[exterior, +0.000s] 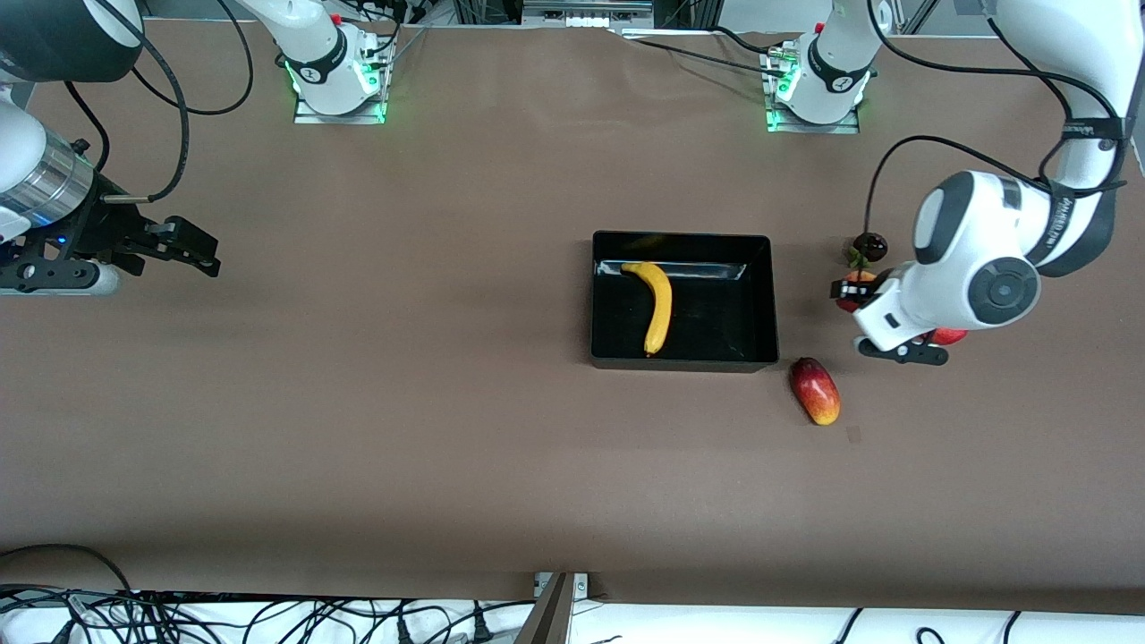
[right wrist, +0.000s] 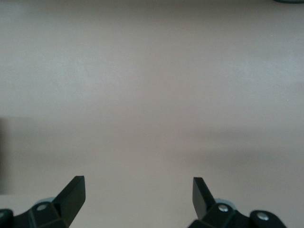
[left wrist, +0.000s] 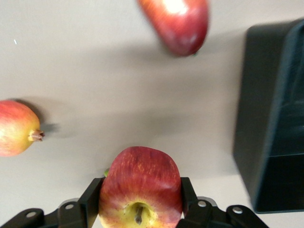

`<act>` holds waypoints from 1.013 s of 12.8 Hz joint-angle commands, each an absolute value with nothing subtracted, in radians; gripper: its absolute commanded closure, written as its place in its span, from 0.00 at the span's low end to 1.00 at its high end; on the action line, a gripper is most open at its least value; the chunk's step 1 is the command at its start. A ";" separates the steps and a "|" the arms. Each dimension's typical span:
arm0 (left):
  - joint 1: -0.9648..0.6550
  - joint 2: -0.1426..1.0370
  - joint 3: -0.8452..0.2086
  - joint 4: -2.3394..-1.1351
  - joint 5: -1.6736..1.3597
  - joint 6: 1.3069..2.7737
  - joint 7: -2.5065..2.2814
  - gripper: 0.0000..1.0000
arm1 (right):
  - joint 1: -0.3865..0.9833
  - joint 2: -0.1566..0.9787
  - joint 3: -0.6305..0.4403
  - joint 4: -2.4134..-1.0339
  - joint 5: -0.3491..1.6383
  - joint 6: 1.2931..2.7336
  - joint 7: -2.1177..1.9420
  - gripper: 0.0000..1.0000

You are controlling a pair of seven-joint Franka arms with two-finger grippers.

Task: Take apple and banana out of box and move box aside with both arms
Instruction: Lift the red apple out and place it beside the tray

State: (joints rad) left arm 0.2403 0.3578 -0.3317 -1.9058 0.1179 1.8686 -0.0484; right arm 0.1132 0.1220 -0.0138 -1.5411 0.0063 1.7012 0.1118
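Note:
The black box (exterior: 760,300) sits mid-table with the yellow banana (exterior: 658,309) lying inside it. My left gripper (exterior: 856,291) is beside the box toward the left arm's end of the table, shut on the red apple (exterior: 850,300). In the left wrist view the apple (left wrist: 141,194), red with yellowish streaks, fills the gap between the gripper's (left wrist: 141,183) two fingers, and the box wall (left wrist: 273,118) shows close by. My right gripper (exterior: 192,246) waits open and empty over bare table at the right arm's end; it also shows open in the right wrist view (right wrist: 138,190).
An oblong red-and-yellow mango (exterior: 814,391) (left wrist: 178,21) lies near the box corner closest to the front camera. A round red-orange fruit (exterior: 948,336) (left wrist: 14,128) lies partly under the left arm. A dark mangosteen (exterior: 870,244) lies just past the left gripper.

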 commanded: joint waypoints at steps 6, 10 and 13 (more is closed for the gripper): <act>0.250 0.299 -0.350 -2.316 0.130 2.442 -0.034 0.39 | 0.114 0.117 -0.011 -1.531 -0.002 1.683 0.114 0.00; 0.241 0.235 -0.356 -2.271 0.129 2.337 -0.055 0.00 | 0.114 0.117 -0.011 -1.531 -0.002 1.683 0.114 0.00; 0.235 0.219 -0.431 -2.012 0.115 1.979 -0.100 0.00 | 0.114 0.117 -0.011 -1.531 -0.002 1.683 0.114 0.00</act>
